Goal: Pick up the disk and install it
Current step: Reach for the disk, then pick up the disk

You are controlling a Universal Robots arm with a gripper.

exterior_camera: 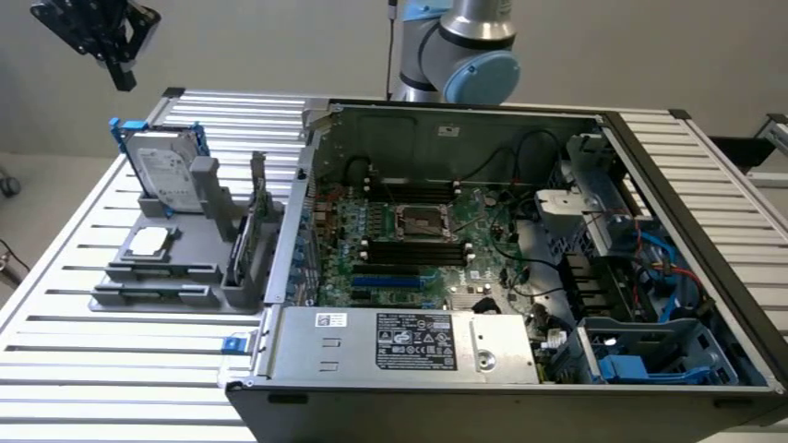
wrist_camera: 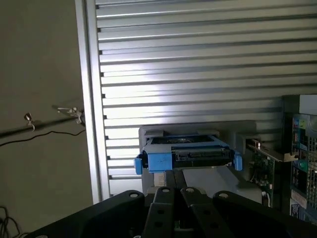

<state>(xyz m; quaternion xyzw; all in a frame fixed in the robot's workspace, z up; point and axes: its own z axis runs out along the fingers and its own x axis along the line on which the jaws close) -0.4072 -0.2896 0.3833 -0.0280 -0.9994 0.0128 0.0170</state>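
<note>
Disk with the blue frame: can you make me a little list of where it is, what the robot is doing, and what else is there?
disk: standing upright in the grey holder, blue frame around it
end effector: shut, holding nothing, up in the air above the holder, not touching the disk
computer case: open, lying on the slatted table, at the exterior view's right of the holder
silver chip: lying flat on the holder, in front of the disk
work so far: disk not yet picked up
</note>
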